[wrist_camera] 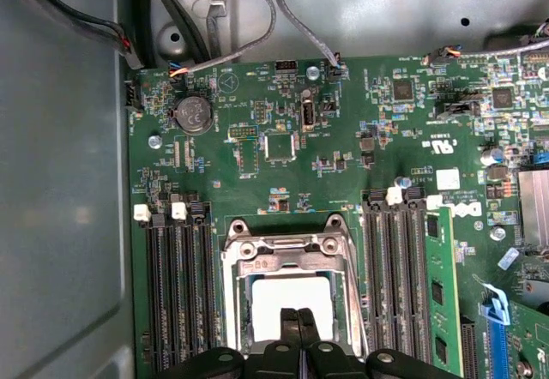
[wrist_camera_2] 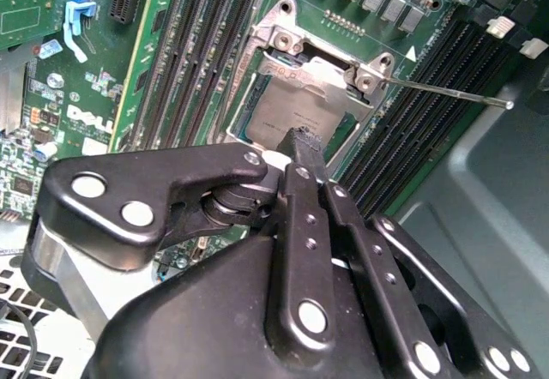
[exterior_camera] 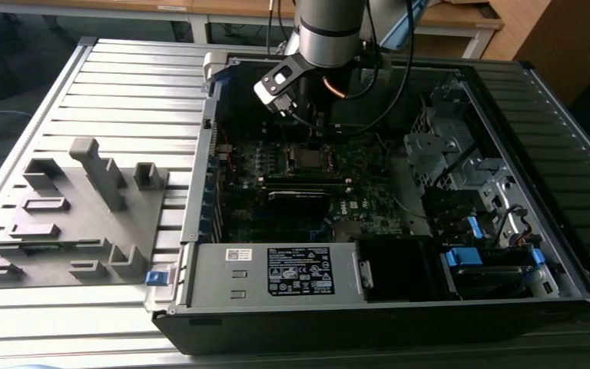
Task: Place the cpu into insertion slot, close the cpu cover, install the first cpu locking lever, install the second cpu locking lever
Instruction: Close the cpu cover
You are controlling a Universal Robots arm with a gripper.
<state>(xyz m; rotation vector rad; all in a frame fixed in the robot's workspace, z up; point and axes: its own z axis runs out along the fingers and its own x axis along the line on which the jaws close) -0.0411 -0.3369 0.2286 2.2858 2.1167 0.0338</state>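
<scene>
The cpu (wrist_camera: 292, 302) lies flat in the insertion slot (wrist_camera: 233, 306) on the green motherboard, its grey metal top showing (wrist_camera_2: 287, 113). The silver cpu cover (wrist_camera: 287, 250) lies down over it, framing the chip (wrist_camera_2: 319, 69). A thin metal locking lever (wrist_camera_2: 446, 93) sticks out sideways from the socket corner, unlatched. My gripper (wrist_camera: 298, 321) hovers just above the chip's near edge, its black fingers pressed together and holding nothing (wrist_camera_2: 304, 143). In the exterior view the gripper (exterior_camera: 297, 121) hangs inside the open computer case above the socket (exterior_camera: 309, 157).
Long black memory slots (wrist_camera: 176, 293) flank the socket on both sides (wrist_camera: 395, 267). Cables (wrist_camera: 249, 27) run along the case wall. A labelled power supply box (exterior_camera: 300, 273) and drive bays (exterior_camera: 459, 177) sit in the case. A grey fixture (exterior_camera: 74, 223) lies on the table at the exterior view's left.
</scene>
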